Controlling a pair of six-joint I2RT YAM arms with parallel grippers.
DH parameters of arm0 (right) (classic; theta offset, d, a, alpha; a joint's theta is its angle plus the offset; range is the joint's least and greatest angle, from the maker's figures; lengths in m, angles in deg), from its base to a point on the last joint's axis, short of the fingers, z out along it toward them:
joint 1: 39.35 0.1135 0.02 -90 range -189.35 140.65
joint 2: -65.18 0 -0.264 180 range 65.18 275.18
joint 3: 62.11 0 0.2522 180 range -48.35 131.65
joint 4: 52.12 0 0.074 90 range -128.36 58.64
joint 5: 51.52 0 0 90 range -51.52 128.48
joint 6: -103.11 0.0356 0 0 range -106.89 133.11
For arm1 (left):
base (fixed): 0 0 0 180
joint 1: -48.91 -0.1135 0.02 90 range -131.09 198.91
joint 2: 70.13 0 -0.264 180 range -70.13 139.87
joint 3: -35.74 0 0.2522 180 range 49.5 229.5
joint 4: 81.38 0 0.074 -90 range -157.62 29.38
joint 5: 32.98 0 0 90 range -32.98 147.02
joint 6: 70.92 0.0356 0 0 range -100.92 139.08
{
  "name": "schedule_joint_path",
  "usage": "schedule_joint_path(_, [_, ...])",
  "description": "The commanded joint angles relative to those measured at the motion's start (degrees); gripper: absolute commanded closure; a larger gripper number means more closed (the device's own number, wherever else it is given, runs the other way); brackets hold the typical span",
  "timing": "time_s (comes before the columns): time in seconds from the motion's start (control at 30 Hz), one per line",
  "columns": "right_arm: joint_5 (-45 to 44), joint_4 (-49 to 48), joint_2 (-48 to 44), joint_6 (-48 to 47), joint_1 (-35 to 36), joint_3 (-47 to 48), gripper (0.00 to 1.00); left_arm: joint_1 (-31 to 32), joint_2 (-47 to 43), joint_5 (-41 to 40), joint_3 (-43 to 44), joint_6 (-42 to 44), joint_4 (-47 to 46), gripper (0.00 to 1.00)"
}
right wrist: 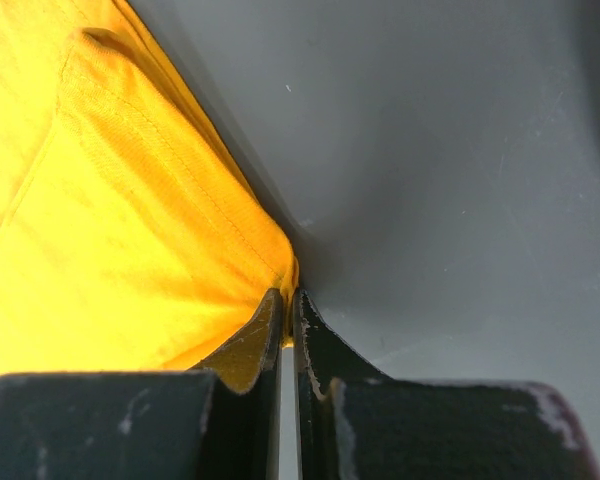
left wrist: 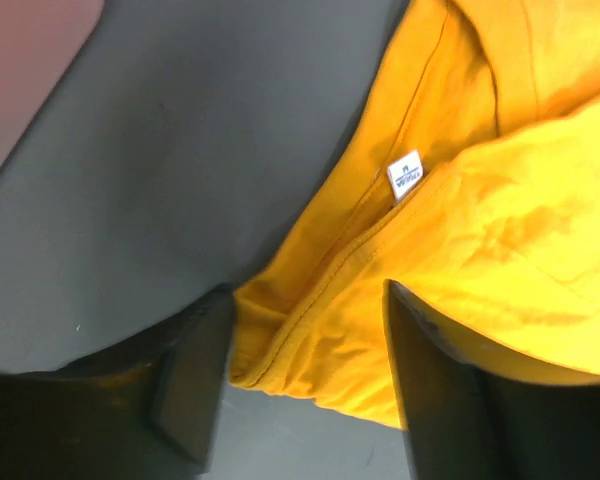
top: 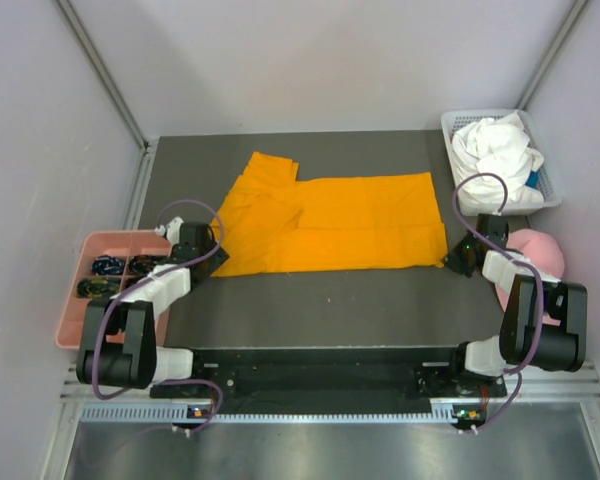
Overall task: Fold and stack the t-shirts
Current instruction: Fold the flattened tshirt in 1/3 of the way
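Note:
The orange t-shirt (top: 350, 220) lies spread flat across the dark table (top: 330, 305), with its sleeves to the left. My left gripper (top: 217, 256) is at the shirt's near left corner. In the left wrist view the left gripper (left wrist: 308, 330) is open, its fingers (left wrist: 195, 380) straddling the hemmed corner of the orange t-shirt (left wrist: 480, 250). My right gripper (top: 452, 262) is at the near right corner. Seen from the right wrist, the right gripper (right wrist: 288, 298) is shut, pinching the corner of the orange t-shirt (right wrist: 100, 220). The white t-shirt (top: 495, 150) lies crumpled in a basket.
A white basket (top: 485, 114) stands at the back right corner. A pink cap (top: 542, 250) lies at the right edge beside the right arm. At the left edge is a pink compartment tray (top: 105, 238) holding small dark items. Grey walls enclose the table.

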Motion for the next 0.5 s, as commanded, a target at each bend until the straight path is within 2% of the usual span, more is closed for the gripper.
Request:
schedule_joint_path(0.0, [0.46, 2.39, -1.10, -0.71, -0.46, -1.32, 1.00, -0.12, 2.26, 1.99, -1.51, -0.80, 2.08, 0.42])
schedule_joint_path(0.03, [0.46, 2.39, -1.10, -0.71, -0.46, -1.32, 1.00, -0.12, 2.08, 2.25, -1.60, -0.80, 2.08, 0.47])
schedule_joint_path(0.07, [0.46, 2.39, -1.19, -0.71, -0.46, -1.32, 1.00, -0.12, 1.82, 2.34, -1.60, -0.71, 2.35, 0.59])
schedule_joint_path(0.13, [0.46, 2.31, -1.19, -0.71, -0.47, -1.41, 1.00, -0.12, 1.47, 3.13, -1.60, -0.80, 2.61, 0.70])
schedule_joint_path(0.17, [0.55, 2.30, -1.28, -0.71, -0.46, -1.41, 1.00, -0.12, 0.94, 3.74, -1.60, -0.88, 2.96, 0.85])
schedule_joint_path(0.23, [0.63, 2.22, -1.45, -0.71, -0.47, -1.67, 1.00, -0.12, -0.20, 4.80, -1.77, -1.15, 3.23, 1.00])
schedule_joint_path(0.47, [0.73, 4.50, -5.84, 0.70, -0.47, -3.60, 1.00, -0.12, -4.77, 7.27, -2.30, -1.59, 6.56, 1.00])
